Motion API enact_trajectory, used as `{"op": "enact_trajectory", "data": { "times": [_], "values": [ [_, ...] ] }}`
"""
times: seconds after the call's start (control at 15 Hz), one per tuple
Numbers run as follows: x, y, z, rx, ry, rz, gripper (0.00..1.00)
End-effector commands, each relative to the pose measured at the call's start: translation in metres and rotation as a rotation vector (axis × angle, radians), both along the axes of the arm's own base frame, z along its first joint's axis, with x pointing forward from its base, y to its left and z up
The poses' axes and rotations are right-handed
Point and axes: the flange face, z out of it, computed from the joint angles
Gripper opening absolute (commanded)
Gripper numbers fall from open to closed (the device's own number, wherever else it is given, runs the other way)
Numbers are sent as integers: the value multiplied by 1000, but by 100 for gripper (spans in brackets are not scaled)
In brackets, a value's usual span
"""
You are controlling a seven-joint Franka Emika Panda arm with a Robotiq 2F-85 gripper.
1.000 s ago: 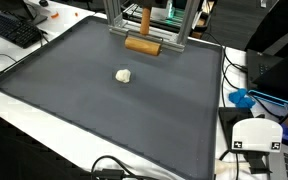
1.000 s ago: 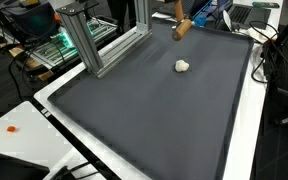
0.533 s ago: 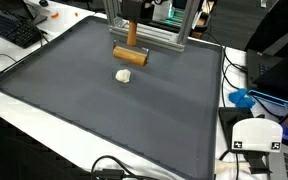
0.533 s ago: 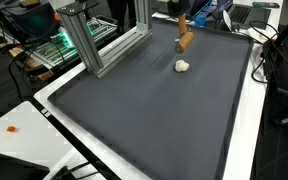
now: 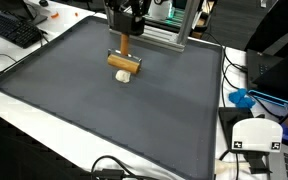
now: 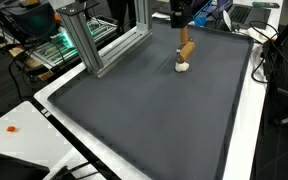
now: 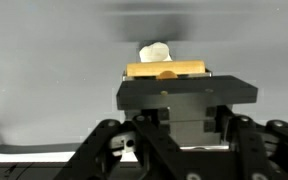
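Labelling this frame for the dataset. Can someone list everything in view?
wooden roller: 1, light brown, handle up, head low over the mat
white lump: 1, white, on the mat right by the roller head; contact unclear
mat: 1, dark grey, covers the table top
aluminium frame: 1, silver, at the mat's edge
keyboard: 1, black, off the mat at a corner
blue object: 1, blue, beside the mat; too small to name
white box: 1, white with black marks, beside the mat
orange specks: 2, orange, on the white surface
gripper: 1, black, shut on the roller's handle
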Motion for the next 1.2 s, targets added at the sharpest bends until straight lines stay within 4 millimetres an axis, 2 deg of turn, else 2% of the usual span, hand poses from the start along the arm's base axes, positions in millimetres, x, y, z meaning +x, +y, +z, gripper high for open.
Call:
{"op": "enact_trajectory", "data": {
  "times": [0.0,0.53,1.13],
  "values": [
    [12,-4,-9,-16,14,7,35],
    [19,-7,-36,-26,51,3,35],
    [20,-7,-47,-32,26,12,35]
  ]
}}
